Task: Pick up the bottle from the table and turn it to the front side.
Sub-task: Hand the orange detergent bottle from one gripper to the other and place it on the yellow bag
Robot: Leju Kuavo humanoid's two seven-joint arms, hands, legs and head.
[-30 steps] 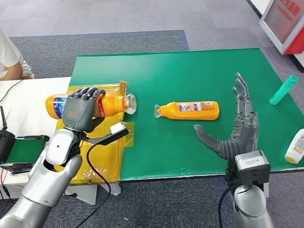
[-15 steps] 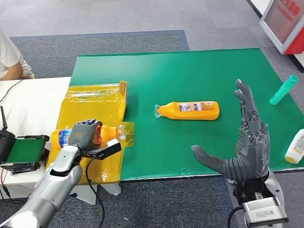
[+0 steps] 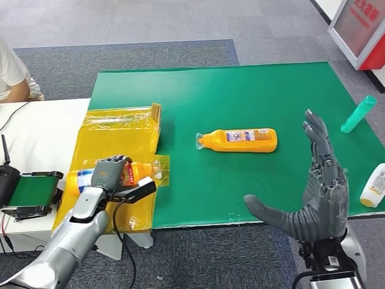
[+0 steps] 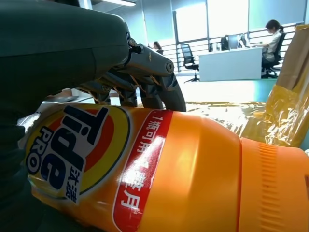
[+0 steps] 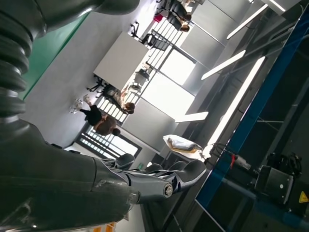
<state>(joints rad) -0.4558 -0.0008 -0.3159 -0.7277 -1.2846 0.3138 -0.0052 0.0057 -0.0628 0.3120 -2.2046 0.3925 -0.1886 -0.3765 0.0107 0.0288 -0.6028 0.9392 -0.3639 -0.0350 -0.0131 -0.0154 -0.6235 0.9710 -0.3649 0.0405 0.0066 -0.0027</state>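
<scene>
Bottle gripped in the left hand, fingers wrapped over the orange body, lying on its side low over the yellow plastic sheet at the table's near left edge. From the left wrist view, front label facing the camera, cap end away from the wrist, fingers curled across the far side of the body. Cannot tell whether resting on the sheet or held just above it.

Risks, as a judgement: smooth round plastic under a wrap-around hold, so likely to roll or slip in the grip during any turn; slick crinkled sheet just beneath, apt to slide or catch the cap if set down carelessly; table edge close by the hand, so a dropped bottle could go to the floor.

Right hand wide open, holding nothing, fingers spread and raised over the near right edge of the green mat.

Beyond and between the two hands, second orange bottle lying flat on the mat, untouched. Farther right of the open hand, teal tube and white bottle near the mat's edge. No bins or trays seen, nothing containing anything.
</scene>
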